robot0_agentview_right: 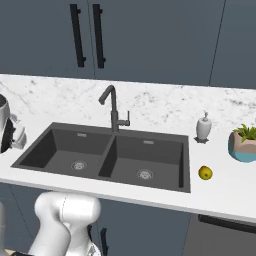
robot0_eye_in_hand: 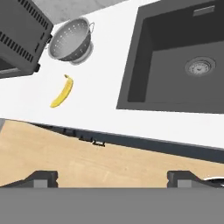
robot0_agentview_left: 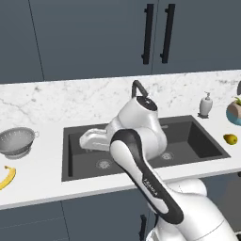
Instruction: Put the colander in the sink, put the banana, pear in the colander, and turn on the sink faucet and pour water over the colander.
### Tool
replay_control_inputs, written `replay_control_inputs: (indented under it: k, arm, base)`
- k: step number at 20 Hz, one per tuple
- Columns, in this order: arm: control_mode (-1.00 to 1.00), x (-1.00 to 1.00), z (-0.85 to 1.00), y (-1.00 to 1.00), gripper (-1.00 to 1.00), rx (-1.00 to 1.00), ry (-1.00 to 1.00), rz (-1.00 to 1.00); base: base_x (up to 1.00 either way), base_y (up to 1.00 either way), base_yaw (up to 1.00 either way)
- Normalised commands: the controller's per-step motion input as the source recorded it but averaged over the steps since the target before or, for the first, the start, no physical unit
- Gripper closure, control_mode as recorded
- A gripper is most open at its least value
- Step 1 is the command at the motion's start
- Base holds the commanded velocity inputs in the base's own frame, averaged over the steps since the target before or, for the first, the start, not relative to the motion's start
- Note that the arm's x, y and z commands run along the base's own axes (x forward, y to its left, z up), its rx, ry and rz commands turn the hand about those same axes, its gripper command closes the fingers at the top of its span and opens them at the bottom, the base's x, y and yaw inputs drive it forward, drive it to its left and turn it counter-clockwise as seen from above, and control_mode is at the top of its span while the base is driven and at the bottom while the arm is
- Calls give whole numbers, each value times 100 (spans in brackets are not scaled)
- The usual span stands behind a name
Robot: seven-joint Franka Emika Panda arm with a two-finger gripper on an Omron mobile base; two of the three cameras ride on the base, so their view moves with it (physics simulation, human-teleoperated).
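Left base view: arm hides sink [robot0_agentview_left: 207,141] middle, banana [robot0_agentview_left: 6,178] cropped; gripper [robot0_eye_in_hand: 112,177] spread wide, empty.

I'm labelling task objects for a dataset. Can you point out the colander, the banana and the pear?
colander [robot0_eye_in_hand: 71,41], hand view, on its perforated inner wall.
banana [robot0_eye_in_hand: 62,92], hand view, on the middle of its curve.
pear [robot0_agentview_right: 205,173], right base view, on its rounded body.

Bare counter surrounds the colander [robot0_eye_in_hand: 70,40] and banana [robot0_eye_in_hand: 61,91], though a dark appliance [robot0_eye_in_hand: 19,37] crowds the colander.
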Motion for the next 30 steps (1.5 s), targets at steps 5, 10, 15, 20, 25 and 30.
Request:
replay_control_inputs:
  k: [5,10,15,20,25,30]
  arm:
    - [-100,46,-1,65,-100,29,-1,-4]
    - [-100,77,0,61,-100,5,10,-5]
    - [-100,93,0,56,-100,0,29,-2]
    - [-100,72,-1,44,-100,-1,32,0]
    - [-100,5,-32,13,-100,-4,11,0]
    - [-100,15,-34,23,-100,0,8,0]
  base:
    - [0,0,0]
    - [0,0,0]
    - [0,0,0]
    - [0,0,0]
    - [0,0,0]
    - [0,0,0]
